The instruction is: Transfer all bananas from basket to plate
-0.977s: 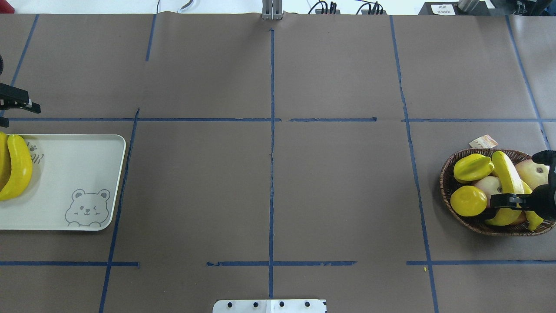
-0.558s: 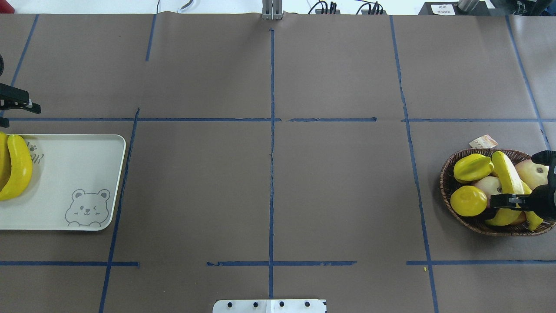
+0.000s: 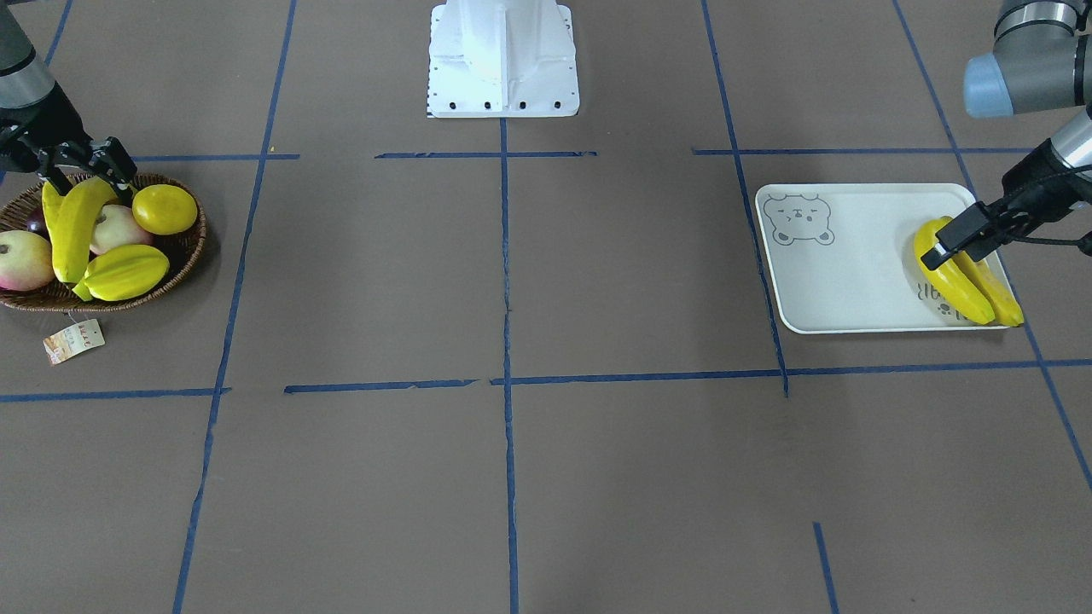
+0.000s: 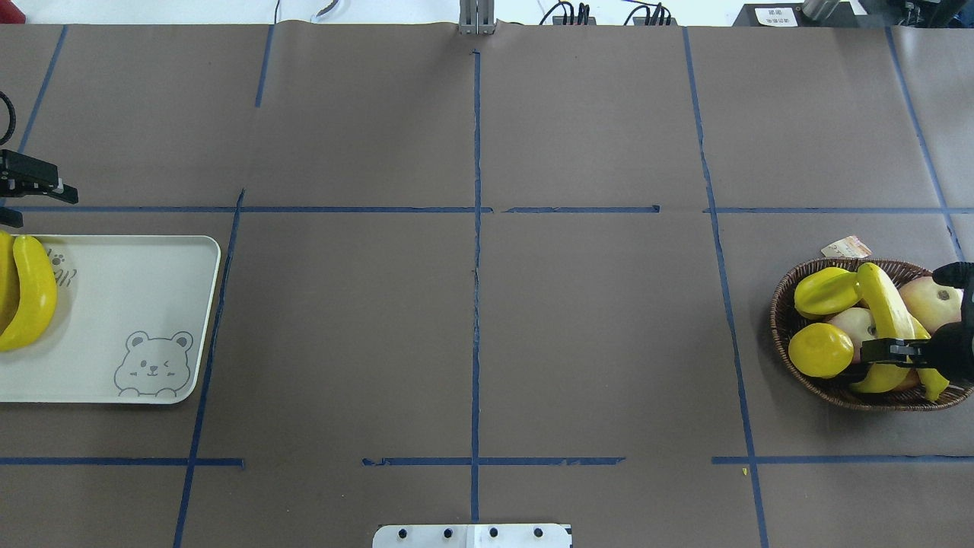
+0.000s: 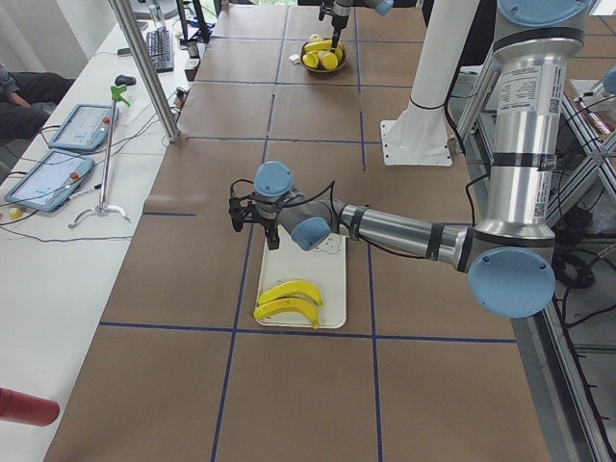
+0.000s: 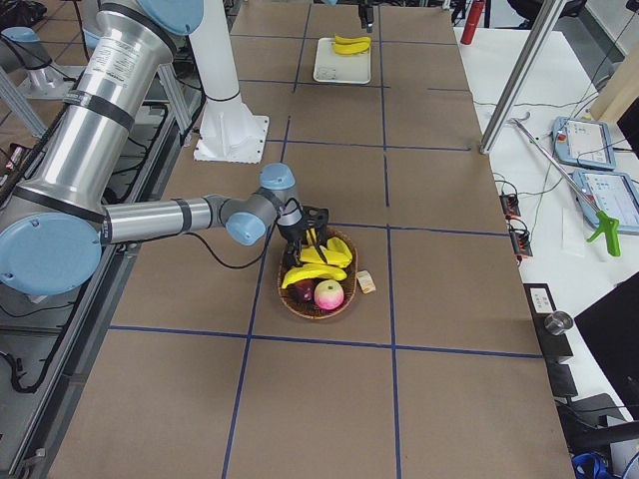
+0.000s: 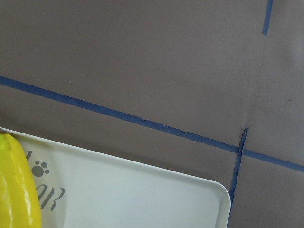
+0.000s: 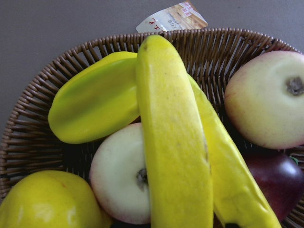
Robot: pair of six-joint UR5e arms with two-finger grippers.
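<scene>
Two bananas (image 4: 30, 293) lie side by side at the outer end of the white plate (image 4: 114, 304), also in the front view (image 3: 951, 281). Two more bananas lie in the wicker basket (image 4: 778, 320), one (image 4: 883, 304) on top of the fruit and the other (image 4: 932, 384) beside and under it. My right gripper (image 4: 886, 352) is down in the basket, closing around the near end of the top banana (image 8: 173, 142). My left gripper (image 4: 34, 204) is open and empty, hovering just beyond the plate's far edge.
The basket also holds a star fruit (image 4: 828, 291), a lemon (image 4: 820, 350), two pale apples (image 4: 932, 301) and a dark plum (image 8: 275, 175). A paper tag (image 4: 847, 247) lies beside it. The robot base (image 3: 503, 60) stands mid-table at the near edge.
The top banana's far end has shifted slightly over the star fruit, and the right gripper has stayed in place. The left gripper has barely moved.
</scene>
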